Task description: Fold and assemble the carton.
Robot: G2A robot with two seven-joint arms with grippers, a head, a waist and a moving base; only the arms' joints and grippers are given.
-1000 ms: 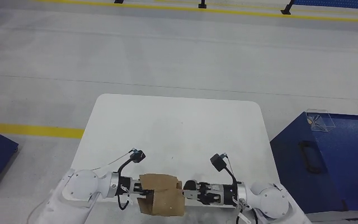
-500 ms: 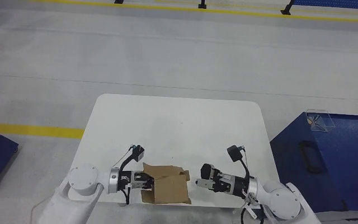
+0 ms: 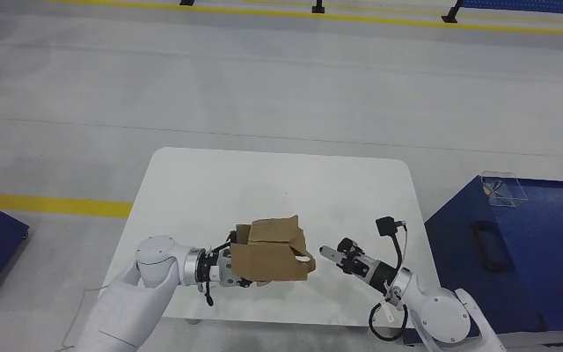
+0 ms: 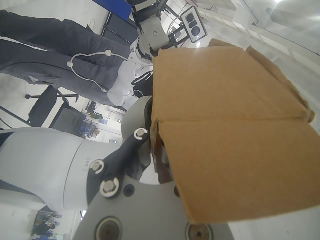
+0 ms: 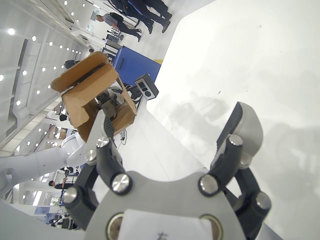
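Observation:
The brown cardboard carton [image 3: 274,252] hangs above the near part of the white table [image 3: 264,189], partly opened, with a flap standing up. My left gripper [image 3: 234,265] is shut on its left edge; in the left wrist view the carton [image 4: 225,131] covers the far finger, and one finger [image 4: 133,142] lies beside the cardboard's edge. My right gripper [image 3: 332,253] is open, a short way right of the carton and not touching it. In the right wrist view the right gripper [image 5: 172,123] holds nothing, and the carton [image 5: 92,93] shows beyond it with its open side this way.
A blue cabinet [image 3: 501,255] stands right of the table, with a small clear tray [image 3: 503,187] on top. The far half of the table is bare. A person in dark trousers [image 4: 62,51] stands behind the robot.
The left arm has lifted the carton off the table's near edge and swung it up and forward. The right gripper let go of the carton and drew back to the right.

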